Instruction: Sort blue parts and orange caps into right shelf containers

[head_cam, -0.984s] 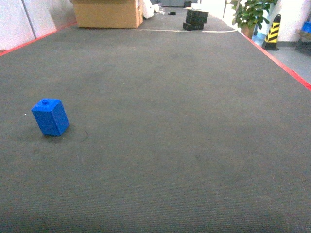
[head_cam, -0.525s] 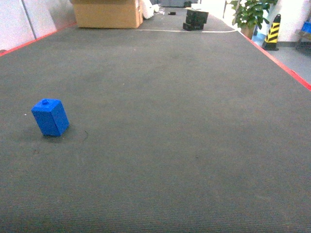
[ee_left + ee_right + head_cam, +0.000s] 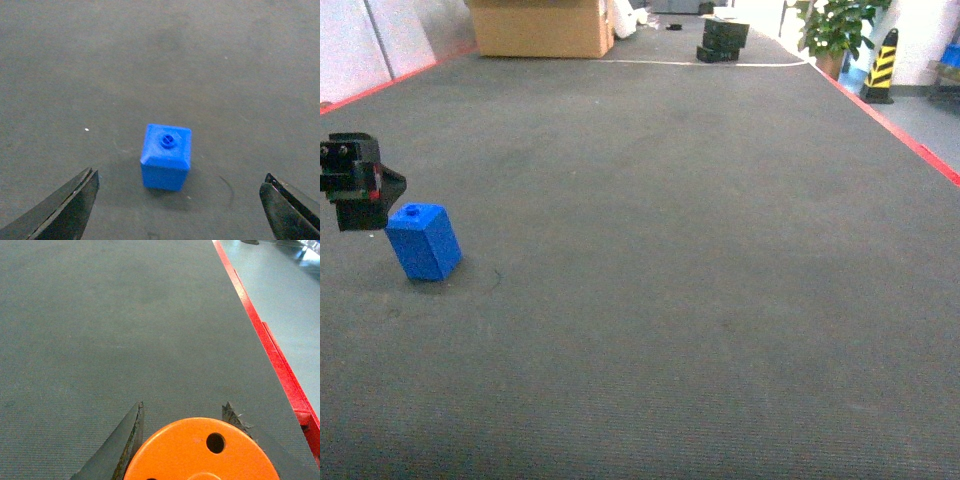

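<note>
The blue part (image 3: 424, 242) stands upright on the dark table top (image 3: 700, 260) at the left of the head view, its long axis vertical and the round hole in its top face turned up. The left tool (image 3: 360, 182) hangs just beside it, up and to its left, spread wide; in the left wrist view (image 3: 177, 210) the block (image 3: 166, 157) sits between the two fingertips (image 3: 70, 205) but ahead of them, clear of both, so the coming move looks like a short advance forward and down to bracket it. The left arm is plainly the nearer one. Open table top lies all round the block, with the red border line (image 3: 390, 80) well apart. The right tool (image 3: 182, 440) is clenched on an orange cap (image 3: 200, 452), near the red edge (image 3: 260, 335) on its right
</note>
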You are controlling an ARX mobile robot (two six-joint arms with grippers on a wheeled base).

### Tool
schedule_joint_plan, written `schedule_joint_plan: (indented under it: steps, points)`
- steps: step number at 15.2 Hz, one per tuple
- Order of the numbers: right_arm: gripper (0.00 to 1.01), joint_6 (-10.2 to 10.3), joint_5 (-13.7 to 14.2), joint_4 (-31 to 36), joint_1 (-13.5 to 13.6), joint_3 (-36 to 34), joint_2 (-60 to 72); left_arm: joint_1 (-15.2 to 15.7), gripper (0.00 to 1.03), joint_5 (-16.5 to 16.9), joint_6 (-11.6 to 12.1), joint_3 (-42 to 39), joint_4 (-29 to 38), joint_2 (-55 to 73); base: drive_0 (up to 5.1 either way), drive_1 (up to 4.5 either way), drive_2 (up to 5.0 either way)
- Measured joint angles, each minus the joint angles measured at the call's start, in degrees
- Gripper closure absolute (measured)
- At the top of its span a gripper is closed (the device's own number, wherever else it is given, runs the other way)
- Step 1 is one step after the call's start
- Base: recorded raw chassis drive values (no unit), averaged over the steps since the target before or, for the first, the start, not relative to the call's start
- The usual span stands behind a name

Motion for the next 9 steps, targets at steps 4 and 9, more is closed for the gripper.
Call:
schedule_joint_plan:
  steps: [4,9]
  points:
    - [0.59,0.0,0.0,0.0,0.0,0.0,0.0,1.7,0.05,3.4,-1.2,11.3,-4.2,11.9,0.0,0.0,0.0]
    - [0.59,0.0,0.0,0.0,0.0,0.0,0.0,1.4,0.05,4.3,-1.5,21.5,-7.4,20.9,0.0,0.0,0.0]
